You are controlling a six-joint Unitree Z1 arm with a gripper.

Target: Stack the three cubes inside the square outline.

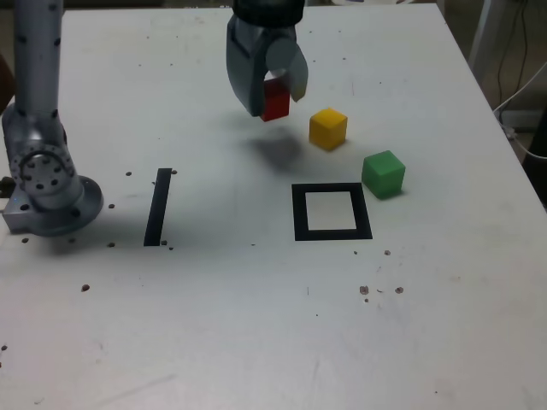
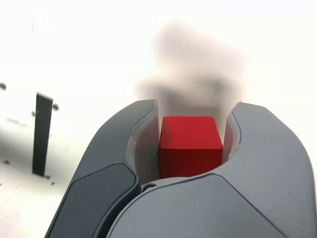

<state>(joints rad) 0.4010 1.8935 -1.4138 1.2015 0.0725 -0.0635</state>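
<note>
- Pincer (image 1: 275, 96) clamps our small red cube (image 1: 276, 102), lifted off the desk (image 1: 256, 325).
- We see the yellow cube (image 1: 328, 128) and green cube (image 1: 383, 173) resting beside the black square outline (image 1: 332, 212), apart.

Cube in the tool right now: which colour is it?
Red. The red cube sits clamped in the tool, clearest in the wrist view.

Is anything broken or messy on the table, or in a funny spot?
Nothing looks broken. The white table has small dark specks scattered on it. The pincer holds the red cube in the air, above its shadow. The yellow cube and green cube sit outside the square outline.
</note>
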